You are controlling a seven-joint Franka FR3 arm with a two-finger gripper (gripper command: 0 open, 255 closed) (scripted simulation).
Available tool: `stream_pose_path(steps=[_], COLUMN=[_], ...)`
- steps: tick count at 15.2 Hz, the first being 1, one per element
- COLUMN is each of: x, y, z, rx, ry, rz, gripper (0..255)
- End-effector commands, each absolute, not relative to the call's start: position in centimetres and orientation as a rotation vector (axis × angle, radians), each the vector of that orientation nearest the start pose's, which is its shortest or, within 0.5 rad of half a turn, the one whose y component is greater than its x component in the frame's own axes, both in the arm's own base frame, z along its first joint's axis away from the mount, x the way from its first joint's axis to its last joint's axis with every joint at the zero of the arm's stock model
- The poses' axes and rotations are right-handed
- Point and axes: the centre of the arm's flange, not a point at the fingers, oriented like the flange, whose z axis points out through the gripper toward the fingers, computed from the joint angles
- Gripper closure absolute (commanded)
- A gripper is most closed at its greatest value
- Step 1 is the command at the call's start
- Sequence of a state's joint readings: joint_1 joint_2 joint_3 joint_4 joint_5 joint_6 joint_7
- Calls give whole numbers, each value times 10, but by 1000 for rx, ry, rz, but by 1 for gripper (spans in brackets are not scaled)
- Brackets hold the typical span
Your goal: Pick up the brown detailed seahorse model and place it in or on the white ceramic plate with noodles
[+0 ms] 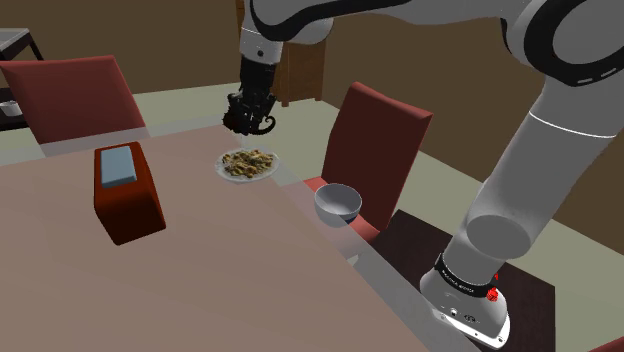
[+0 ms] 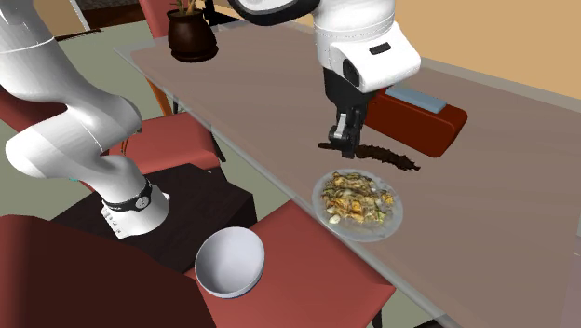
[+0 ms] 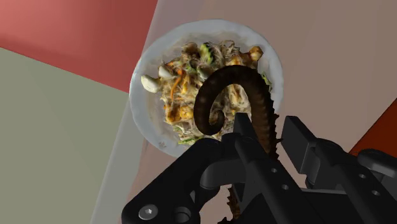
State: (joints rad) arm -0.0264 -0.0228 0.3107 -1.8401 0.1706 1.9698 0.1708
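The dark brown seahorse model (image 3: pixel 245 102) hangs clasped between my black fingers, its curled tail over the noodles. My gripper (image 3: pixel 267 143) is shut on it, raised a little above the white plate of noodles (image 3: pixel 146 121). In the shoulder view the gripper (image 1: pixel 250 115) holds the seahorse (image 1: pixel 264 124) just above and behind the plate (image 1: pixel 247 166). The second exterior view has the seahorse (image 2: pixel 380 157) lying level in the gripper (image 2: pixel 342 138), over the plate's (image 2: pixel 358 202) far rim.
A red-brown box with a pale blue top (image 1: pixel 127 188) lies on the table (image 1: pixel 180 290). A white bowl (image 1: pixel 338 202) rests on a red chair (image 1: pixel 375 140) beside the table edge. A dark plant pot (image 2: pixel 192 37) stands at the table's far end.
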Motion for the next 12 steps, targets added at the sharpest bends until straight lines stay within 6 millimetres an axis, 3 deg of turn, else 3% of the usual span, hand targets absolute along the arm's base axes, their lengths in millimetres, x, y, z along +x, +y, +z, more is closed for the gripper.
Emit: stream_pose_path(steps=[1,12], x=[554,554], y=[169,169], z=[539,481], rx=[-2951,-2951], ry=[-89,-89], rz=[-167,-167], gripper=[255,255])
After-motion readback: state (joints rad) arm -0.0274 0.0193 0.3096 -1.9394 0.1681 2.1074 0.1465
